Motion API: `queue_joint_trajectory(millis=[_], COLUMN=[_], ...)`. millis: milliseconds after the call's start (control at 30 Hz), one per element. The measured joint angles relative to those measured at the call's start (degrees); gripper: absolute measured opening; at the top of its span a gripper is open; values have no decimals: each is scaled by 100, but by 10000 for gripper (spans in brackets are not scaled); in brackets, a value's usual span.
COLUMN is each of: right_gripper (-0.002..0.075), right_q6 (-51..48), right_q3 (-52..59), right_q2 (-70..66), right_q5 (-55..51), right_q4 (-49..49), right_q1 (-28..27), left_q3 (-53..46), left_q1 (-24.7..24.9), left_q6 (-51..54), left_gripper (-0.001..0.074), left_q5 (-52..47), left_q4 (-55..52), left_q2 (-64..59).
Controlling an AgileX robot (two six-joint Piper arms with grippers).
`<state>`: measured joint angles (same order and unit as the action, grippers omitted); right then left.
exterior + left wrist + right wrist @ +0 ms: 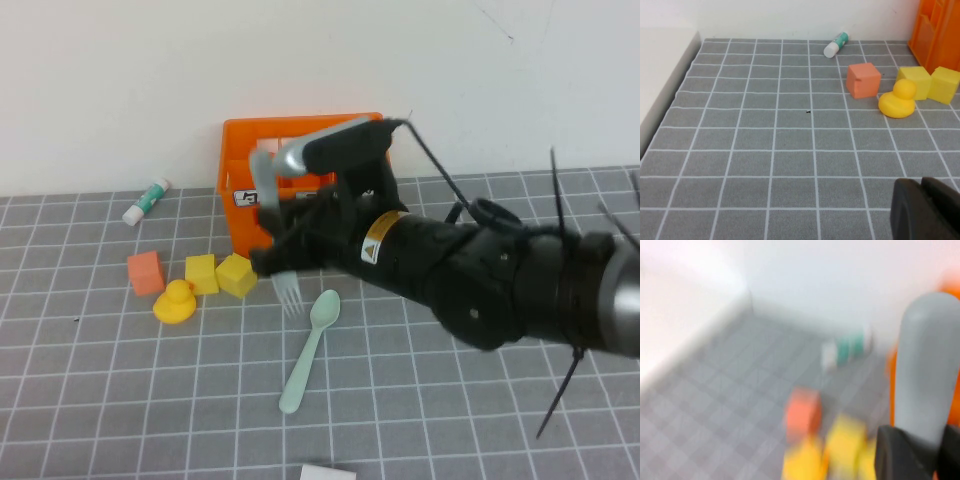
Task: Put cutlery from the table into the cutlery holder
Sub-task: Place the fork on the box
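Note:
My right gripper point(281, 240) is shut on the light grey fork point(290, 293) and holds it off the table point(120, 400), tines down, just in front of the orange cutlery holder point(240, 150). In the blurred right wrist view the fork's handle point(927, 370) rises between the dark fingers point(902, 455), with the holder point(951, 289) close behind. The mint-green spoon point(311, 345) lies flat on the table below the fork. In the left wrist view my left gripper point(921, 207) hangs shut and empty over bare grid, far from the holder point(937, 30).
An orange cube point(145, 272), a yellow duck point(176, 302) and two yellow cubes point(201, 273) point(237, 275) sit left of the fork. A white-and-green tube point(147, 201) lies near the back wall. A white object point(328, 472) shows at the front edge.

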<state>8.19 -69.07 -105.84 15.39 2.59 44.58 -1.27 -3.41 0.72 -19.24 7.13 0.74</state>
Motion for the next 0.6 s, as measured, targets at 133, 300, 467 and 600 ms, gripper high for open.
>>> queue_joint_trajectory(millis=[133,300,467,600], right_gripper=[160,160,160,160], right_q6=[-1461,-2765,-3300,-3490], right_q3=[119,119,-215,-712], right_q2=[-67,-79,-386,-988], right_q5=[1697,3123,3405,3418], right_q4=[1250,2143,2135,2003], right_q1=[21,-10,-117,-181], left_q3=[0,0,0,0], left_q1=[0,0,0,0], left_q6=[0,0,0,0], left_gripper=[-1,-1,-1,-1], left_q5=[0,0,0,0], left_q4=[0,0,0,0], left_q2=[0,0,0,0])
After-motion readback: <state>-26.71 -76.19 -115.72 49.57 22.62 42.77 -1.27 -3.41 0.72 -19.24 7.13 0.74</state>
